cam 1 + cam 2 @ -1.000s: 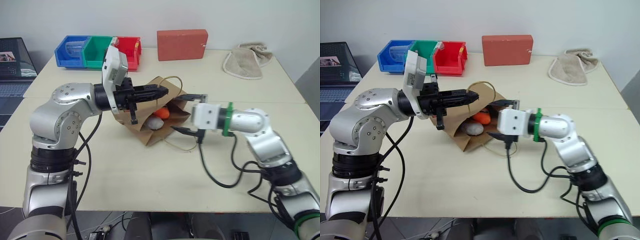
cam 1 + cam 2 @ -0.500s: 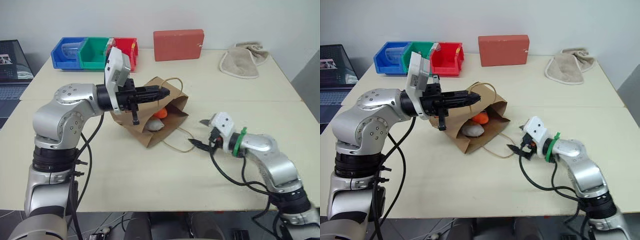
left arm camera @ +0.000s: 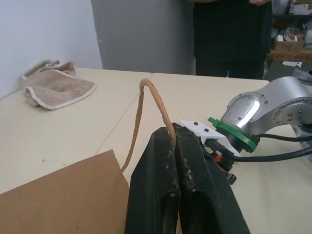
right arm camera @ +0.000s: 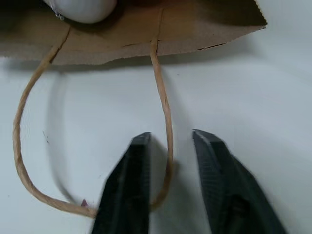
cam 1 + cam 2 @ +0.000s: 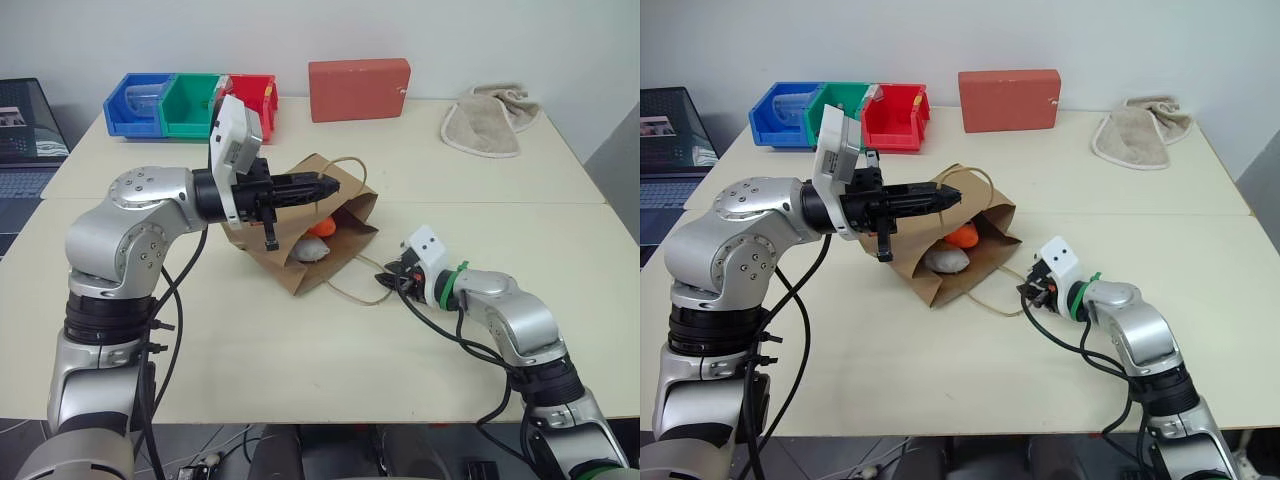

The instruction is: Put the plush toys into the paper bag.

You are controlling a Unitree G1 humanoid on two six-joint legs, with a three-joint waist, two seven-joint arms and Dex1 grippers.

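Presently catalogued: paper bag (image 5: 300, 245), brown kraft, lying on its side near the centre of the tabletop (image 5: 250, 350), mouth open toward four o'clock; both plush toys sit inside the mouth, the white egg-shaped toy (image 5: 310, 249) at the front and the orange carrot toy (image 5: 322, 227) just behind it at one o'clock. Left gripper (image 5: 325, 183): jaws together, clamped on the upper loop handle (image 3: 151, 105), holding that side of the mouth raised. Right gripper (image 5: 385, 284): low over the tabletop at the bag's four o'clock, jaws apart, straddling one strand of the lower loop handle (image 4: 163, 112), which lies slack on the surface; the strand runs between them and no pinch shows yet. Background items, well apart: red box (image 5: 360, 89) at twelve o'clock, beige towel (image 5: 487, 120) at two o'clock, coloured bins (image 5: 190, 100) at eleven o'clock. Risks, judged: the thin strand may slip from the closing jaws, since it lies flat and can roll aside. Uneven lifting of the two handles could tip the mouth downward and spill the toys, which rest close to the opening. Pulling hard against the left hold could tear the paper at the handle roots.
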